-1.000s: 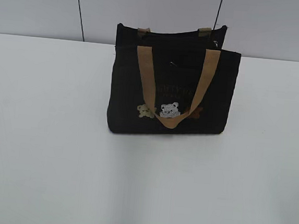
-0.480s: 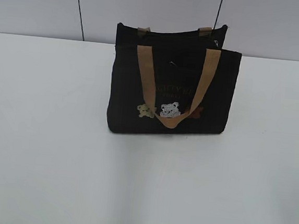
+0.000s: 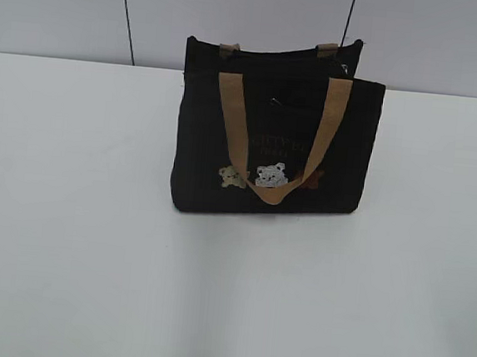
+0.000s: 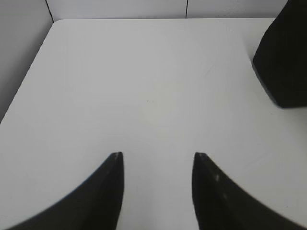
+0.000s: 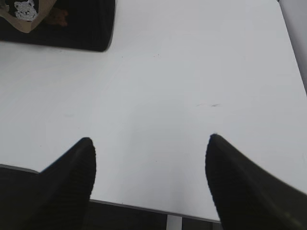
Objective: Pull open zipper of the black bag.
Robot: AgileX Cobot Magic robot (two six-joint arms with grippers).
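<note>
Change since earlier: none to be seen — the black bag stands where it stood a second ago, and no arm has come into the exterior view.
Left gripper: jaws partly apart, nothing between them, hanging over bare white table; touches nothing.
Right gripper: jaws spread wide and empty, over the table's near edge.
Bag from the left gripper: ahead and off to the right, well apart; only a dark corner shows at the frame edge.
Bag from the right gripper: ahead and to the left, well apart — its lower front with a white bear patch shows.
Bag pose: upright, tan handles hanging down the front.
Zipper: dark line along the top rim; pull too small to make out.
</note>
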